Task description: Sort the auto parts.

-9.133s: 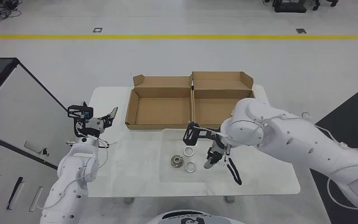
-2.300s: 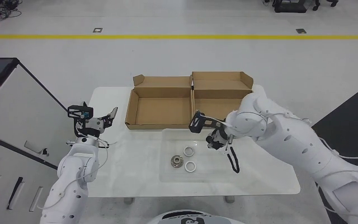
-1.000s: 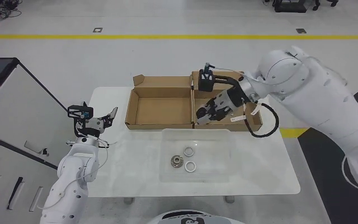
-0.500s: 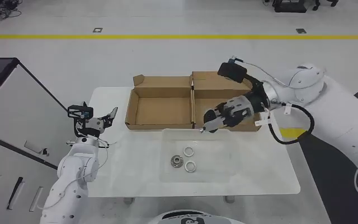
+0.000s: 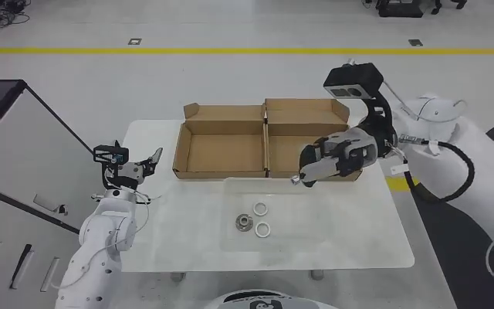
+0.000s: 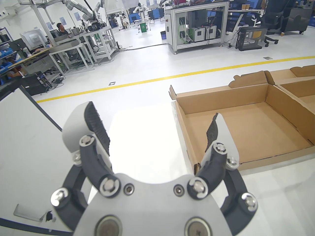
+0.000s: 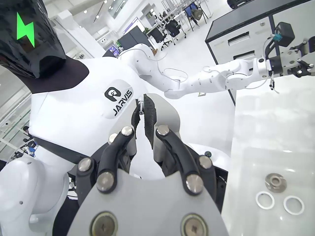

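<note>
Right hand clamped on small threaded bolt by fingertips only, over front wall of right cardboard box; slip or early release could drop it outside. Left hand fingers apart, well left of box.

The right gripper hung by the right box's front edge, pinching a bolt; two rings lay in the tray.

Glossy white floor, crossed by a yellow line; small square plates are set into it. Beyond the line, a frame-built workstation, white benches and black office chairs are seen. A black-topped drawer cabinet is shown, with rows of desks behind it, lit by ceiling lamps.
</note>
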Motion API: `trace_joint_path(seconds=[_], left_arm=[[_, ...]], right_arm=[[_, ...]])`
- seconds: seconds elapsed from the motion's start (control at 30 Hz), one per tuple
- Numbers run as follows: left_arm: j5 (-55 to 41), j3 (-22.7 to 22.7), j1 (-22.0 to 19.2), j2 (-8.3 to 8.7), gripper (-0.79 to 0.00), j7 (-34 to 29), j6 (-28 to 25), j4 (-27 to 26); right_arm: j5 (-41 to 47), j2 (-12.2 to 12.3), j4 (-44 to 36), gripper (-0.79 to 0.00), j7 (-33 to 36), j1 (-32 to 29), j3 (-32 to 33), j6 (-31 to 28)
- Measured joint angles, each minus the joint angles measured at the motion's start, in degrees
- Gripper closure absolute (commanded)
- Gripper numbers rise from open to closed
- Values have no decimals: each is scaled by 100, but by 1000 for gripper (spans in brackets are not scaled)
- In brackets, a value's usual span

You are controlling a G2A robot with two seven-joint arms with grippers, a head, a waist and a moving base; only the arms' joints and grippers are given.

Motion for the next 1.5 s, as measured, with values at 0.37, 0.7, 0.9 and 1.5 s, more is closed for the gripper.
trace_joint_path(seconds=[0.37,0.7,0.9,1.5], left_arm=[[0,0,0,0,-785,0,0,0],[0,0,0,0,-785,0,0,0],[0,0,0,0,-785,0,0,0],[0,0,0,0,-785,0,0,0]], right_arm=[[0,0,0,0,0,0,0,0],[651,-89,-410,0,-227,-345,149,-223],[1257,-243,-684,0,-322,-663,452,-316],[2245,-1017,-728,0,-27,-1231,1181,-22]])
